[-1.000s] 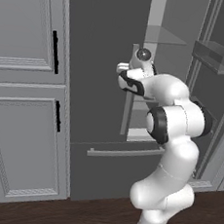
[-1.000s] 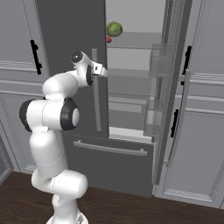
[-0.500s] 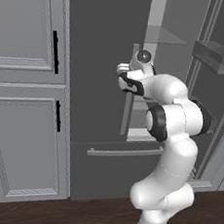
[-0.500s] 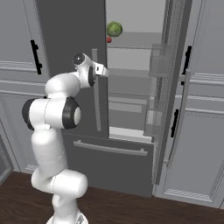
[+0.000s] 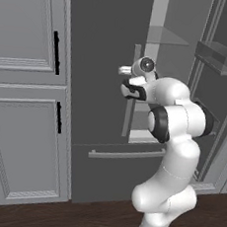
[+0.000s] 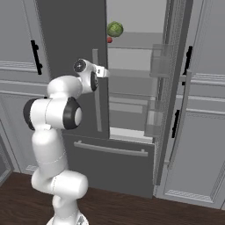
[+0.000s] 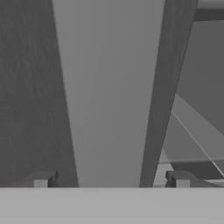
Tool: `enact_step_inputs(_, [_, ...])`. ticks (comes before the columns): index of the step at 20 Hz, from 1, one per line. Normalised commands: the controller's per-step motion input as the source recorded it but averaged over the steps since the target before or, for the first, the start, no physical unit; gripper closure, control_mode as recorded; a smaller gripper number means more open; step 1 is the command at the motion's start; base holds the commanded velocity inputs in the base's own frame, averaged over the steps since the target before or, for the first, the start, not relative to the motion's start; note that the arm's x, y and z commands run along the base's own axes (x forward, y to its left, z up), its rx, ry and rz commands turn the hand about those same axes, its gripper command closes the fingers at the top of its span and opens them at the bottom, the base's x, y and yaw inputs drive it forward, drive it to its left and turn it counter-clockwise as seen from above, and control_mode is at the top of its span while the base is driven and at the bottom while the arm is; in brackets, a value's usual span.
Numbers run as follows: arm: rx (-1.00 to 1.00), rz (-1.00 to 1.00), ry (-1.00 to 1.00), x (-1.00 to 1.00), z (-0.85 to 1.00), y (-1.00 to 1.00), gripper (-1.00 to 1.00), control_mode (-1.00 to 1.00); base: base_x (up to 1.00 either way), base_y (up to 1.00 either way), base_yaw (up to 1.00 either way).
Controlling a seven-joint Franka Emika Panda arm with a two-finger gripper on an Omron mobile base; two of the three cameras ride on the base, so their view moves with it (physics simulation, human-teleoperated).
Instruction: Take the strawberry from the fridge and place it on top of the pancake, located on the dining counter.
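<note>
Arm nudged twd fridge handle; jaws wide, straddling it.

One strawberry, one green ball (leafy).

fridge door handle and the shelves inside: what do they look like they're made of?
Bar handle: looks like matte brushed metal, pale grey with a soft lengthwise sheen; could be painted plastic. Shelves of the fridge: probably glass or clear plastic, thin see-through slabs with pale edges.
</note>
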Motion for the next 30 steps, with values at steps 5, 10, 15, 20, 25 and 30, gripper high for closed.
enact_step_inputs(5, [0.00,0.00,-0.01,0.06,0.00,0.00,1.00,-1.00,0.00,0.00,0.00])
enact_step_inputs(10, [0.00,-0.07,0.00,-0.29,0.00,0.06,1.00,-1.00,0.00,0.00,0.00])
enact_step_inputs(15, [0.00,-0.14,0.00,-0.63,0.01,0.10,1.00,-1.00,0.00,0.00,0.00])
enact_step_inputs(20, [-0.01,-0.28,0.00,-0.64,0.00,0.24,1.00,-1.00,0.00,0.00,0.00])
enact_step_inputs(25, [0.00,-0.31,0.00,-0.73,0.00,0.25,1.00,-1.00,0.00,0.00,0.00])
enact_step_inputs(30, [0.00,-0.32,0.00,-0.72,0.00,0.27,1.00,-1.00,0.00,0.00,0.00])
